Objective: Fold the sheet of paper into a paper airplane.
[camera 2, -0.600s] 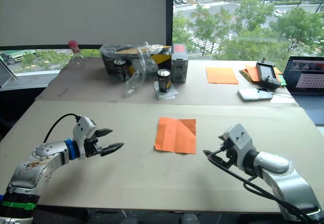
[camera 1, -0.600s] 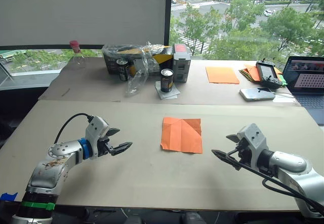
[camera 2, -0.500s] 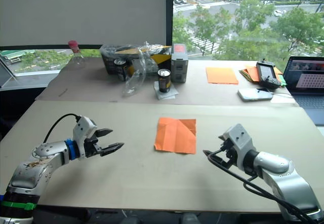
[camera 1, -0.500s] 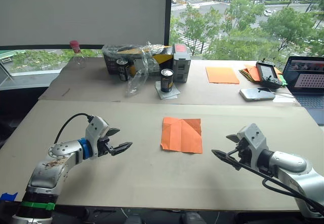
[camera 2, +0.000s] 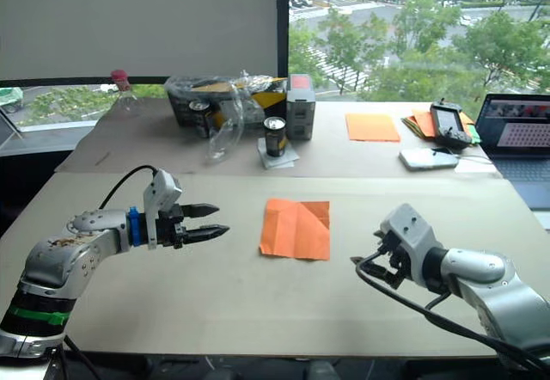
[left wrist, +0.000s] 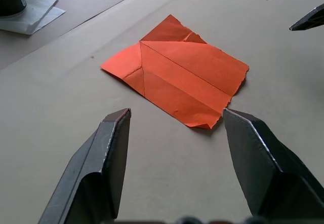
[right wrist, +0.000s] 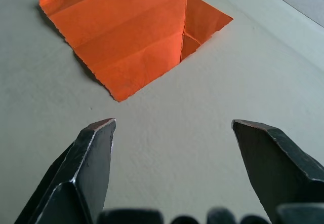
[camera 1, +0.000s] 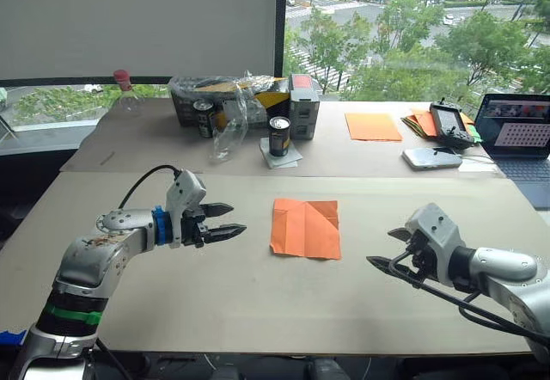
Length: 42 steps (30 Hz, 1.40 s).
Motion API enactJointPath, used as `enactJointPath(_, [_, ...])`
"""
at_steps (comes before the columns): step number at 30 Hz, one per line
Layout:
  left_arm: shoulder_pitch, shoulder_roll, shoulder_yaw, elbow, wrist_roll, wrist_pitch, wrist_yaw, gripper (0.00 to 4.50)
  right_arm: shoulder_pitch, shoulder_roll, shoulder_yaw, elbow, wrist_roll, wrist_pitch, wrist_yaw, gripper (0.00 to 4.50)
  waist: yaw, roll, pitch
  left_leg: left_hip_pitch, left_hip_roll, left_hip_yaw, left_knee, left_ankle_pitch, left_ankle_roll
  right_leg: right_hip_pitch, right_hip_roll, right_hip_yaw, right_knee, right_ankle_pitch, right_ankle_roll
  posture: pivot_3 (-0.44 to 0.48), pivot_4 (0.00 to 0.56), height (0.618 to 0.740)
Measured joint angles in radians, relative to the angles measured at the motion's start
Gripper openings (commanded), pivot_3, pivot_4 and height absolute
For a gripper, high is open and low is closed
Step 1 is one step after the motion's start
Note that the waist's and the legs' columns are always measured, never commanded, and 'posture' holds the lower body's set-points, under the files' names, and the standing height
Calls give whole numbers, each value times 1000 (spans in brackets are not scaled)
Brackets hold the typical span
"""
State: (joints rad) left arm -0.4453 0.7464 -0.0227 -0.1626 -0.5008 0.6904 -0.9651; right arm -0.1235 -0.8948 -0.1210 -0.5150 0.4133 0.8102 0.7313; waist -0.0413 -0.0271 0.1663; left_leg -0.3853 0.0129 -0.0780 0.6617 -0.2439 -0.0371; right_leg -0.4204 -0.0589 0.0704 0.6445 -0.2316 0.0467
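Observation:
The sheet of paper (camera 1: 306, 228) is bright orange, roughly square and creased, and lies flat on the beige table (camera 1: 258, 303) at its middle. My left gripper (camera 1: 230, 222) hovers just left of the sheet, open, its black fingers pointing at it with a short gap between. My right gripper (camera 1: 384, 252) hangs to the sheet's right and slightly nearer me, also open and empty. The left wrist view has the creased sheet (left wrist: 174, 77) lying ahead of the spread fingers (left wrist: 109, 148). In the right wrist view the sheet (right wrist: 131, 31) also lies ahead, untouched.
On the far table stand a clear bottle with a red cap (camera 1: 125, 96), a plastic-wrapped box (camera 1: 228, 98), two dark cans (camera 1: 278, 136), a paler orange sheet (camera 1: 373, 126), a stack of mixed papers with a controller (camera 1: 447, 125), a phone (camera 1: 430, 157) and a laptop (camera 1: 520, 135).
My left gripper has risen and moved right, closer to the sheet. The right gripper has barely moved. The camera has shifted slightly. The sheet has not moved.

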Motion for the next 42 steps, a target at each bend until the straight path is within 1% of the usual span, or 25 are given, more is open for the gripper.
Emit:
enactJointPath(2, [-7, 10, -18, 7, 24, -10, -10, 1410, -71, 0, 61, 30, -22, -3, 4, 2244, -3, 0, 0, 0, 0, 0, 0, 0, 0, 0, 0, 0, 0, 0, 0, 0, 150, 732])
enactJointPath(6, [-6, 23, -41, 20, 58, -17, -18, 78, -208, 3, 197, 162, -114, -43, 17, 892, -3, 0, 0, -1, 0, 0, 0, 0, 0, -1, 0, 0, -1, 0, 0, 0, 150, 732])
enactJointPath(8, [1, 28, -40, 21, 73, -21, -14, 0, -267, 22, 260, 228, -157, -68, 31, 215, -2, 0, 0, -2, 0, 0, 0, 0, 0, -2, 0, 0, -1, 0, 0, 0, 150, 732])
enactJointPath(9, [8, 30, -38, 19, 81, -31, -7, 0, -299, 40, 293, 264, -176, -87, 36, 36, -2, 0, 0, -2, 0, 0, 0, 0, 0, -2, 0, 0, -1, 0, 0, 0, 150, 732])
enactJointPath(12, [40, 33, -30, 9, 96, -38, 11, 0, -382, 90, 380, 374, -243, -147, 55, 36, -4, 0, 0, -2, 0, 0, 0, 0, 0, -2, 0, 0, -1, 0, 0, 0, 150, 732])
enactJointPath(14, [81, 30, -12, -23, 91, -37, 19, 0, -444, 127, 442, 483, -314, -203, 52, 36, -6, 0, 0, -2, 0, 0, 0, 0, 0, -2, 0, 0, 0, 0, 0, 0, 150, 732])
enactJointPath(17, [130, 25, 17, -67, 78, -37, 38, 0, -529, 179, 494, 646, -403, -268, 41, 36, -4, 0, 0, -2, 0, 0, 0, 0, 0, -3, 0, 0, 0, 0, 0, 0, 150, 732])
enactJointPath(20, [152, 11, 44, -87, 70, -38, 62, 0, -589, 231, 508, 760, -455, -322, 36, 36, 0, 0, 0, -2, 0, 0, 0, 0, 0, -3, 0, 0, 0, 0, -1, 0, 150, 732])
enactJointPath(23, [153, 5, 51, -92, 69, -38, 81, 0, -615, 281, 506, 814, -472, -360, 36, 36, -1, 0, 0, -2, 0, 0, 0, 0, 0, -3, 0, 0, 0, 0, -1, 0, 150, 732])
enactJointPath(29, [143, 1, 66, -69, 76, -75, 110, 0, -627, 346, 505, 825, -509, -377, 55, 36, -11, 0, 0, 0, 1, 0, 0, 0, 0, -3, 0, 0, 2, 0, -1, 0, 150, 732])
enactJointPath(35, [125, -34, 63, -43, 73, -83, 107, 0, -605, 397, 520, 730, -516, -321, 99, 36, -17, 0, 0, -1, 0, 0, 0, 0, 0, -3, 0, 0, 2, 0, -1, 0, 150, 732])
enactJointPath(42, [103, -115, -13, -16, 85, -105, 91, 0, -576, 397, 521, 658, -526, -262, 104, 36, -8, 0, 0, -1, 0, 0, 0, 0, 0, -3, 0, 0, 2, 0, -1, 0, 150, 732])
